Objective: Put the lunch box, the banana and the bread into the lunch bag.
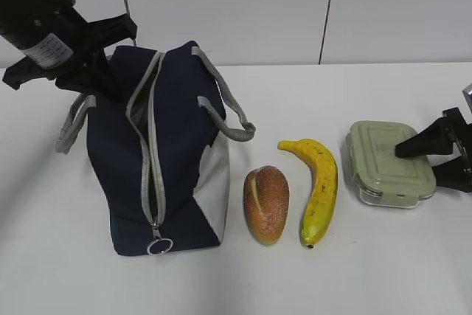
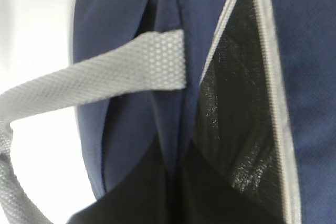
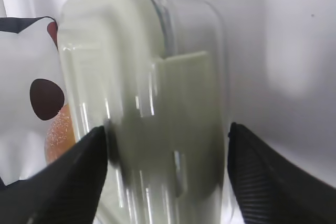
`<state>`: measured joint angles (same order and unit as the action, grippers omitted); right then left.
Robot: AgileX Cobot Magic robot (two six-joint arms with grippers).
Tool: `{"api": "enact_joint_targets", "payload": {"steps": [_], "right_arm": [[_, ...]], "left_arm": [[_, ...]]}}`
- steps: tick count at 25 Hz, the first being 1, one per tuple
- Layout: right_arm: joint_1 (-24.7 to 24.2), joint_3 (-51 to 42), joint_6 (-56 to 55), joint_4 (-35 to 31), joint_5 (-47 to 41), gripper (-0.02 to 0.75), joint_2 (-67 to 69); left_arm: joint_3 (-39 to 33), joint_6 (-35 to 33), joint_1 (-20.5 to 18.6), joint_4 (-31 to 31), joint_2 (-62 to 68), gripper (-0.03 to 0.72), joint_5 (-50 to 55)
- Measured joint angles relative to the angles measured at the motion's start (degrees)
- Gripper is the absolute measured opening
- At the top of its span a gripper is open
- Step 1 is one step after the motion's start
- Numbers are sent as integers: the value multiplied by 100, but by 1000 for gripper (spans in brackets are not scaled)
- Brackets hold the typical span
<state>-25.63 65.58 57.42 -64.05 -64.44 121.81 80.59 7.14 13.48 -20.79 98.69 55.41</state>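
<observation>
Lunch box (image 1: 389,162): lay flat on the white table (image 1: 383,271) at the right end of the row, pale green lid up, long axis running roughly toward the camera.
Right gripper (image 3: 167,145): jaws wide, straddling the box end-on from the right; in the right wrist view one finger stood over the lid, the other low beside the box. No grip closed on the box yet; judged the nearer arm by far.
Banana (image 1: 317,189): just left of the box, apart from it, greenish tip toward the camera, long axis roughly parallel to the box.
Bread (image 1: 266,203): just left of the banana, pale slash upward, not touching it.
Lunch bag (image 1: 181,145): left of the bread, standing, zipper (image 1: 153,175) parted at the top, ring pull (image 1: 159,246) at the near end.
Left gripper (image 1: 110,71): at the bag's far upper edge beside a grey handle (image 2: 105,80); jaws shut, whether pinching fabric could not be told.
Open room: bare table behind and in front of the row; the path from box to bag mouth passes over banana and bread, so lift calls for height.
Edge risk: box sat near the table's right side; a loose clamp could slip on the smooth clear walls.
</observation>
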Motion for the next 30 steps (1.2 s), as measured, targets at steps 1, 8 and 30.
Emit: {"api": "enact_joint_targets", "payload": {"steps": [1,8,30], "right_arm": [[0,0,0,0,-10,507,0],[0,0,4,-36,-167,372,9],[1656,511,-243,-2390,-23,366,-1449]], "left_arm": [[0,0,0,5,0,-2,0],[0,0,0,9,0,-2,5],[0,-932,0,-1085,0,-2,-9]]}}
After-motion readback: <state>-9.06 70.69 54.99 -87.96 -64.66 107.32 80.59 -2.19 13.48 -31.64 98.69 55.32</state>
